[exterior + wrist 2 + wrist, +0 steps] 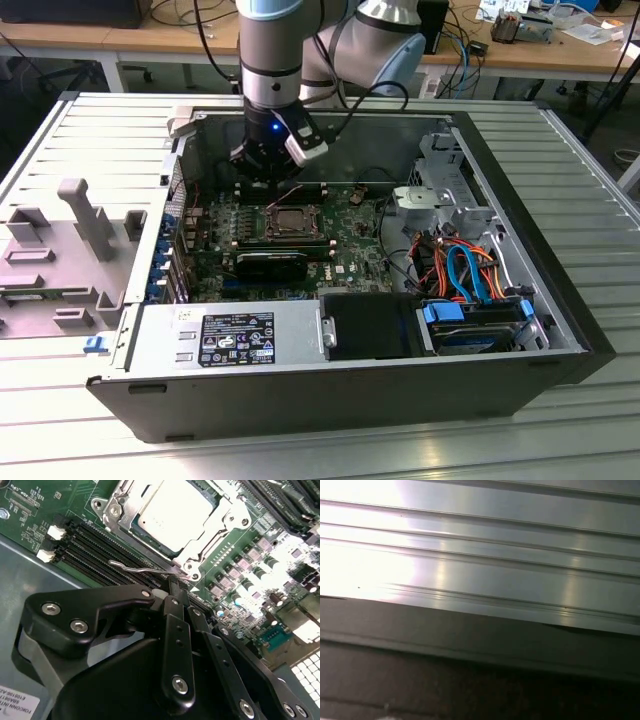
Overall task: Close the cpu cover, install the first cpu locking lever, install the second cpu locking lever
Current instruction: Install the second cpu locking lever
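Observation:
The cpu cover [227, 522], a silvery frame with a square opening, lies flat over the metal-topped processor [175, 507] in its socket [290, 222] on the green board. A thin wire locking lever [135, 569] runs along the socket's edge beside the memory slots, slightly raised. My gripper [175, 582] hangs just off that edge of the socket. Its black fingers [176, 615] are drawn together, and their tips sit at the lever's end by the socket's corner. In the exterior view the gripper [274, 182] stands inside the open case, right behind the socket.
A black oblong block [272, 265] lies in front of the socket. The grey power-supply box [230, 340] is at the case's near side, with drive bays and coloured cables [470, 270] at the exterior view's right. The first wrist view has the ribbed metal tabletop [495, 555] and a dark case wall [470, 640].

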Motion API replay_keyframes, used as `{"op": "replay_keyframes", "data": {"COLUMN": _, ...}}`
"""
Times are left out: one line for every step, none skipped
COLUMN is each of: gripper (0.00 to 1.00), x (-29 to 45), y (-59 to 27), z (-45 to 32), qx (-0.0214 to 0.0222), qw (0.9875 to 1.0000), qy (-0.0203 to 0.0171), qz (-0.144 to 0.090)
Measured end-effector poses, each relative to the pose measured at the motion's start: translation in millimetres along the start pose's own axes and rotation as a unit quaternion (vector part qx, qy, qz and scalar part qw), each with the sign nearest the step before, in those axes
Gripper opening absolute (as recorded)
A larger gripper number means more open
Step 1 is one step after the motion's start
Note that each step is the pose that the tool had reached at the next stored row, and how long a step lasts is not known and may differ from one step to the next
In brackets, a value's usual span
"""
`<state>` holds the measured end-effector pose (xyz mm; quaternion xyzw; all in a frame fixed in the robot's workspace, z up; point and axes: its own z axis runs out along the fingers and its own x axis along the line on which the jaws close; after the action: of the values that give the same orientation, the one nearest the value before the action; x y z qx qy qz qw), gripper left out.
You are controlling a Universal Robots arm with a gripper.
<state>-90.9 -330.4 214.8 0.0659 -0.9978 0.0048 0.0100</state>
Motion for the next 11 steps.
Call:
{"op": "replay_keyframes", "data": {"gripper": 0.11, "x": -0.1, "y": 0.2, "z": 0.8, "qx": 0.0, "qw": 1.0, "qy": 0.0, "qz": 0.0}}
{"op": "replay_keyframes", "data": {"gripper": 0.11, "x": -0.2, "y": 0.3, "z": 1.6, "qx": 0.0, "qw": 1.0, "qy": 0.0, "qz": 0.0}}
{"op": "replay_keyframes", "data": {"gripper": 0.11, "x": -0.4, "y": 0.3, "z": 2.4, "qx": 0.0, "qw": 1.0, "qy": 0.0, "qz": 0.0}}
{"op": "replay_keyframes", "data": {"gripper": 0.11, "x": -0.5, "y": 0.4, "z": 3.1, "qx": 0.0, "qw": 1.0, "qy": 0.0001, "qz": -0.001}}
{"op": "replay_keyframes", "data": {"gripper": 0.11, "x": -0.9, "y": 0.3, "z": 3.9, "qx": 0.0, "qw": 1.0, "qy": 0.0, "qz": -0.001}}
{"op": "replay_keyframes", "data": {"gripper": 0.11, "x": -1.4, "y": 0.3, "z": 4.5, "qx": 0.0, "qw": 1.0, "qy": 0.0001, "qz": -0.001}}
{"op": "replay_keyframes", "data": {"gripper": 0.11, "x": -2.0, "y": 0.2, "z": 4.9, "qx": 0.0, "qw": 1.0, "qy": 0.0001, "qz": -0.001}}
{"op": "replay_keyframes", "data": {"gripper": 0.11, "x": -2.7, "y": 0.1, "z": 5.2, "qx": 0.0, "qw": 1.0, "qy": 0.0001, "qz": -0.001}}
{"op": "replay_keyframes", "data": {"gripper": 0.11, "x": -3.6, "y": 0.0, "z": 5.5, "qx": 0.0001, "qw": 1.0, "qy": 0.0001, "qz": -0.001}}
{"op": "replay_keyframes", "data": {"gripper": 0.11, "x": -4.6, "y": -0.2, "z": 5.7, "qx": 0.0, "qw": 1.0, "qy": 0.0001, "qz": -0.001}}
{"op": "replay_keyframes", "data": {"gripper": 0.11, "x": -5.5, "y": -0.3, "z": 5.8, "qx": 0.0, "qw": 1.0, "qy": 0.0, "qz": -0.001}}
